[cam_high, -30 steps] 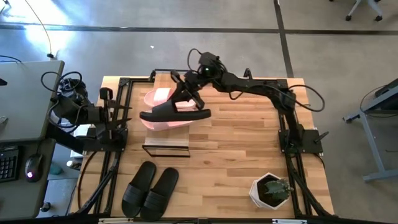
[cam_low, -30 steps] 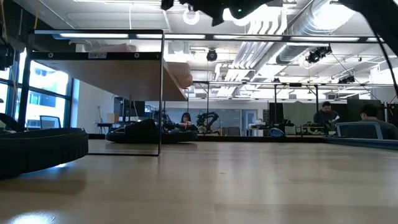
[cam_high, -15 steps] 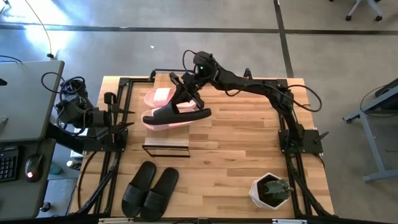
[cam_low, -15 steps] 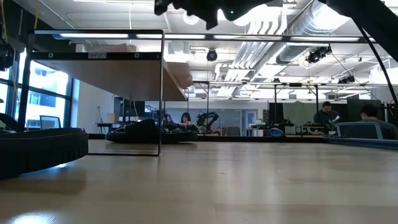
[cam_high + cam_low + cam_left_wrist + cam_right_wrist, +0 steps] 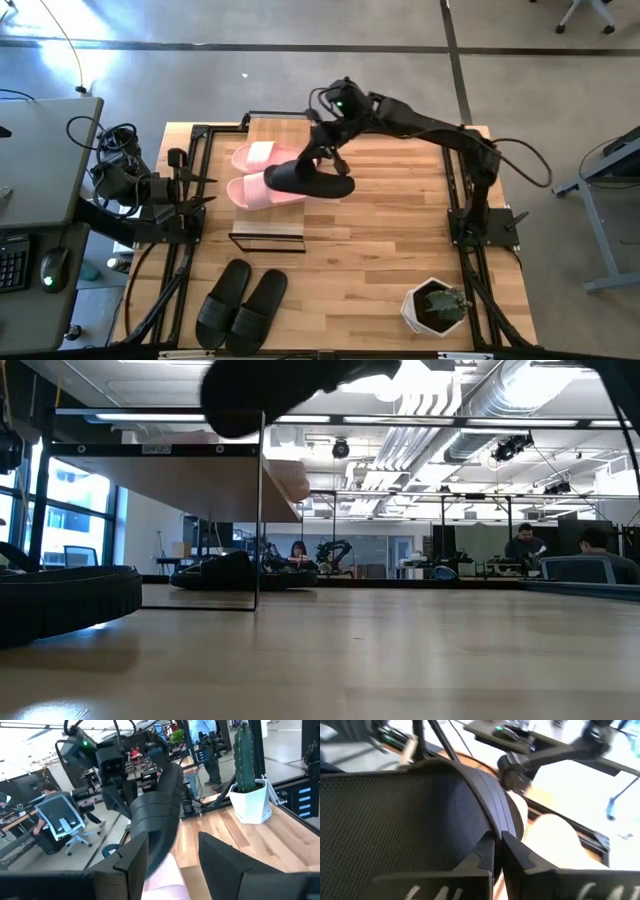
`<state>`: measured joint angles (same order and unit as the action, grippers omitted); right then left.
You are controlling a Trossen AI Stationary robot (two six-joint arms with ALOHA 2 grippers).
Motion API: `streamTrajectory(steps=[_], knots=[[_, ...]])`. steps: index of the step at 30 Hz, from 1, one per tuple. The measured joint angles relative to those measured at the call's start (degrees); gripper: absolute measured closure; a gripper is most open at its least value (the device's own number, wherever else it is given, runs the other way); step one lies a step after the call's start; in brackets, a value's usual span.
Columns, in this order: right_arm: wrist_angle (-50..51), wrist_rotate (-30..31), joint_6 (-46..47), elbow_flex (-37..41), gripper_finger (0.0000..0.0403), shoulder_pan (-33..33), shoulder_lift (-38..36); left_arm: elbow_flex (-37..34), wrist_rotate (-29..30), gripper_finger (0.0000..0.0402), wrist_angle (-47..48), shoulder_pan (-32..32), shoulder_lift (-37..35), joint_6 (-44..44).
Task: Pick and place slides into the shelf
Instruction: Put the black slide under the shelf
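Since 1 s ago: held black slide [image 5: 312,181] shifted rightward, off pink pair [image 5: 262,174], now hanging above shelf's [image 5: 268,228] right side. Right gripper [image 5: 325,150] pinched tight on slide's strap, fingers [image 5: 492,854] nearly meeting around thin edge. Left gripper [image 5: 200,189] parked at table's [image 5: 380,250] left edge, fingers [image 5: 220,857] spread apart, holding nothing. 2 pink slides lying side by side on shelf top. 2 more black slides [image 5: 241,296] resting on table, near front. Potted plant [image 5: 435,305] at front right corner.

three black slides [image 5: 312,180], two pink slides [image 5: 262,192], one potted plant [image 5: 437,305].
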<state>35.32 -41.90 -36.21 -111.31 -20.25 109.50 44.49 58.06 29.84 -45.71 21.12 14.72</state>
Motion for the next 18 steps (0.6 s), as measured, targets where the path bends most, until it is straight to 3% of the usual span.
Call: streamTrajectory(steps=[7, 13, 18], knots=[[0.7, 9.7, -1.3, 9.0, 0.0403, 0.1, -9.3, 0.0, 0.0, 0.0245, 0.3, 0.0, 0.0, -0.2], [-5.2, 24.2, -0.5, 26.1, 0.0403, 0.8, -20.6, 0.0, 0.0, 0.0245, 0.3, 0.0, 0.0, -0.2], [-14.2, 31.3, 0.4, 40.3, 0.0403, 1.1, -29.2, 0.0, 0.0, 0.0245, 0.3, 0.0, 0.0, -0.1]])
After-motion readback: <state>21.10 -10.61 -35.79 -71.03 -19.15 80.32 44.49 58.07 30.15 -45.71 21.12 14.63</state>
